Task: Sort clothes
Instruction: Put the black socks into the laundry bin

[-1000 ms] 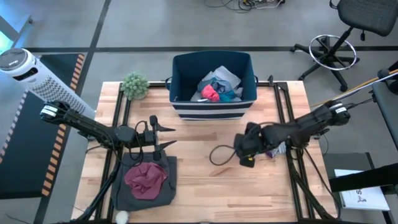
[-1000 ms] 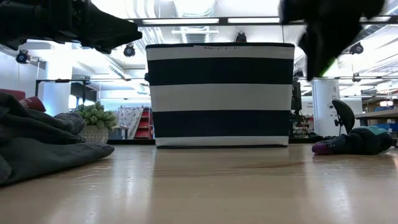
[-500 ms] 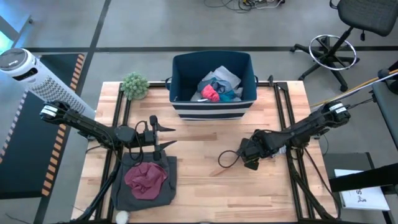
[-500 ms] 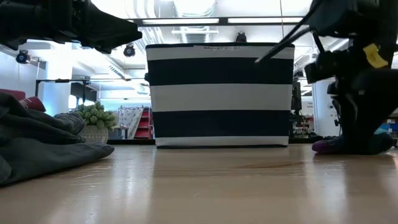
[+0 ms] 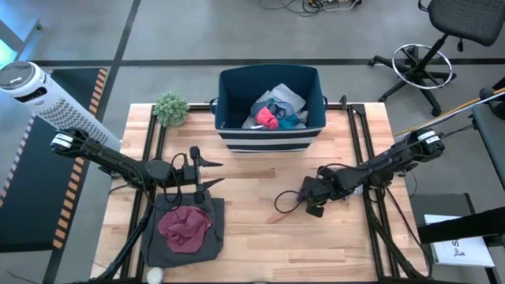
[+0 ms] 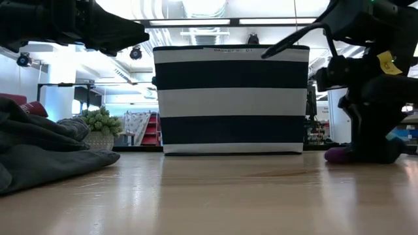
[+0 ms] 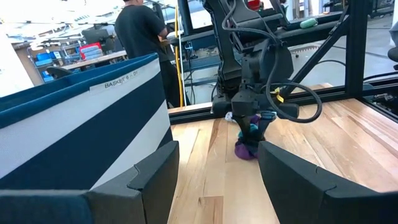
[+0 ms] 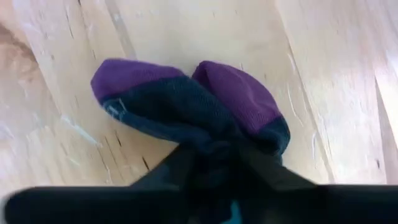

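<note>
A pair of dark socks with purple toes point(image 8: 186, 102) lies on the table's right half, also visible in the left wrist view point(image 7: 247, 148) and the low view point(image 6: 337, 155). My right gripper point(image 5: 325, 193) stands over the socks, shut on them, and hides them in the high view. My left gripper point(image 5: 211, 173) hangs open and holds nothing, just beyond the far edge of a dark grey garment point(image 5: 183, 237). That garment lies flat with a maroon garment point(image 5: 185, 225) bunched on top. The navy striped bin point(image 5: 271, 136) holds white, teal and pink clothes point(image 5: 276, 109). My right gripper pinches the socks between its two fingers at their dark middle part point(image 8: 214, 148), behind the purple toes. The fingers come from above, pointing down. The socks lie on the table, the two toes sticking out past the fingertips.
A small potted plant point(image 5: 171, 108) stands at the far left corner. A white sock ball point(image 5: 155, 274) lies at the near edge, left. A person point(image 7: 142, 37) stands in the room beyond the table. Bare wood point(image 5: 252, 229) lies between the two arms.
My right gripper has come down from above the table onto the socks and gone a little toward the table's right edge. The socks have stayed on the table.
</note>
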`<state>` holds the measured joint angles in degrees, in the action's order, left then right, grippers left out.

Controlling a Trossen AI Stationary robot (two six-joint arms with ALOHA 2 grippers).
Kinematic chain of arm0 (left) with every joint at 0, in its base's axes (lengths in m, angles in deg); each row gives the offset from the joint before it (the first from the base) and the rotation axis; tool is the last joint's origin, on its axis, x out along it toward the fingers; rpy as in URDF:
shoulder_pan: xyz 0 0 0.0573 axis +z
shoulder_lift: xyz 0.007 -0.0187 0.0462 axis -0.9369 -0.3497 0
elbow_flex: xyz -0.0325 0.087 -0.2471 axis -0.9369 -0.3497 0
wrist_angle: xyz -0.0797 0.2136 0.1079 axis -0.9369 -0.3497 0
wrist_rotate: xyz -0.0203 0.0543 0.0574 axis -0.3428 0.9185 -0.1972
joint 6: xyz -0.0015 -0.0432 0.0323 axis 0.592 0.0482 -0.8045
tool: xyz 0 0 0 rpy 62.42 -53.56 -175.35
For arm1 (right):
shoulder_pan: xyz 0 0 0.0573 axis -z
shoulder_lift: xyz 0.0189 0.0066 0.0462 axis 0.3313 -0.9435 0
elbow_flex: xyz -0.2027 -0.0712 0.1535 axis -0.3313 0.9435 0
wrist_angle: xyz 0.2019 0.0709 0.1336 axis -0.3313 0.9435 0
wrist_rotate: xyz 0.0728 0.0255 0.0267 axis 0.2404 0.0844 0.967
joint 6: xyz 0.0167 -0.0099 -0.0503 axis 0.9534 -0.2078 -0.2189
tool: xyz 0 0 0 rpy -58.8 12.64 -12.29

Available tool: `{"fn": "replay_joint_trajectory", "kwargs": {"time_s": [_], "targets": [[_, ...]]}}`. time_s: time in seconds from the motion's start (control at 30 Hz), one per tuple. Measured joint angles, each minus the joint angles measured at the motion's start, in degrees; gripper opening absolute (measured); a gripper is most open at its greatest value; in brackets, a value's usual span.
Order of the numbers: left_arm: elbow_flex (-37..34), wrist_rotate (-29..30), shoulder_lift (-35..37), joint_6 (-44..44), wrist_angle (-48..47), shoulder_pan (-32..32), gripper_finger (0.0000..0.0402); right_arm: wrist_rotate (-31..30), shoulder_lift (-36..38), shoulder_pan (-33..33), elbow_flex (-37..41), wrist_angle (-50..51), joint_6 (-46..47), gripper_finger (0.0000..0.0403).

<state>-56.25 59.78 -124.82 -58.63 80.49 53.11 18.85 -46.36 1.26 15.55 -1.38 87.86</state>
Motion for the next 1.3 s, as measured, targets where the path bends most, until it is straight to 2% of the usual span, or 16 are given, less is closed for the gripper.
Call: {"fn": "replay_joint_trajectory", "kwargs": {"time_s": [0.03,0.1,0.2,0.37,0.5,0.7,0.93,1.07,1.3], "targets": [[0.0,0.0,0.0,0.0,0.0,0.0,0.0208,0.0,0.0,0.0,0.0,-0.2,-0.2,0.0026],[0.0,0.0,0.0,0.0,0.0,0.0,0.0208,0.0,0.0,0.0,-0.2,-0.7,-0.3,0.0010],[0.0,0.0,0.0,-0.1,0.0,0.0,0.0208,0.0,0.0,0.0,-2.4,-1.7,-1.1,0.0015],[0.0,0.0,0.0,0.3,0.0,0.0,0.0208,0.0,0.0,0.0,-7.0,-8.7,-9.2,0.0005],[0.0,0.0,0.0,0.4,0.0,0.0,0.0208,-0.1,0.0,1.1,-12.8,-9.2,-15.6,0.0004],[0.0,0.0,0.0,0.6,-0.1,0.0,0.0208,-3.6,0.0,4.5,-25.2,-9.1,-27.4,0.0003],[0.0,0.0,0.0,0.8,-1.6,0.0,0.0208,-4.9,0.1,13.2,-40.9,-6.4,-40.8,0.0003],[0.0,0.0,0.0,0.8,-1.9,0.0,0.0207,-6.3,0.0,20.0,-46.5,-5.9,-45.4,0.0003],[0.0,0.0,0.0,4.7,-1.1,0.0,0.0179,-6.3,0.0,34.4,-49.9,-5.9,-41.5,0.0012]]}}
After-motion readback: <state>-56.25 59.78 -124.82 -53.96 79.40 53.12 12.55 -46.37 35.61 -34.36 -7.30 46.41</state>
